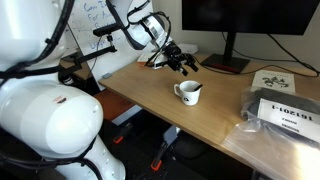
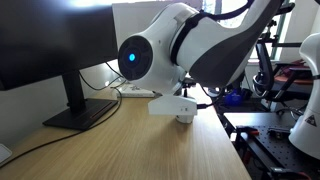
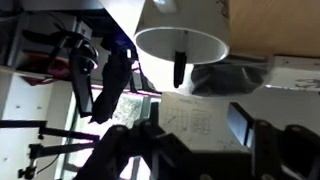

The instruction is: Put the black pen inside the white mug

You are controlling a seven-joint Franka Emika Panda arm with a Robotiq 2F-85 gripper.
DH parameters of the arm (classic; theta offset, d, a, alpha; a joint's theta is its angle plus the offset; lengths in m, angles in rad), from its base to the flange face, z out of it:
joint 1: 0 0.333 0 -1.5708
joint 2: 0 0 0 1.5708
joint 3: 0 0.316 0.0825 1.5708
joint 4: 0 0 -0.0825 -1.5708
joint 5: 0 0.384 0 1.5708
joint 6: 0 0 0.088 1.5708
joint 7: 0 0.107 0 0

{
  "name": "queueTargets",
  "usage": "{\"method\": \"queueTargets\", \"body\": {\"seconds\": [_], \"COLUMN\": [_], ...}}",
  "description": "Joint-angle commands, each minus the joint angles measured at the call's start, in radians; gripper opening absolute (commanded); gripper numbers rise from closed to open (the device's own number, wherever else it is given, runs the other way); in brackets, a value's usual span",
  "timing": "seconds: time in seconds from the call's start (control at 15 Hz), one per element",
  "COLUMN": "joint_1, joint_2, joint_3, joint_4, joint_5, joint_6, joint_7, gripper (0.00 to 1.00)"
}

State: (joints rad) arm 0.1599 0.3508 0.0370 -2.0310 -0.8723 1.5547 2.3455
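- White mug [image 1: 188,92] stands upright on the wooden tabletop [image 1: 150,85], near the middle and well apart from the other items.
- In the wrist view, which is upside down, the mug [image 3: 180,40] hangs from the top of the frame with its round rim facing the camera.
- The pen [image 3: 179,62] shows there as a thin dark stick. One end is inside the mug's opening and the other pokes out past the rim. It can also be made out in one of the exterior views.
- The end effector [image 1: 181,66] hovers just above and behind the mug without touching it.
- In the wrist view the end effector [image 3: 208,138] has its two dark fingers [image 3: 150,152] spread apart, with nothing between them.
- A black monitor stand [image 1: 226,63] sits at the back of the tabletop.
- A black bag with a white label [image 1: 285,112] lies near the edge, with a printed sheet [image 1: 280,80] behind it.
- In an exterior view the white arm [image 2: 200,45] fills the middle and hides most of the mug. A dark monitor [image 2: 50,50] stands beside it.
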Motion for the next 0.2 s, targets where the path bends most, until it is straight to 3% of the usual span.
{"method": "queueTargets", "body": {"seconds": [0.0, 0.13], "joint_1": [-0.036, -0.04], "joint_2": [-0.12, -0.172], "joint_3": [0.021, 0.022], "joint_4": [-0.064, -0.086], "joint_5": [0.051, 0.075], "joint_6": [0.11, 0.16], "joint_7": [-0.115, -0.215], "gripper": [1.0, 1.0]}}
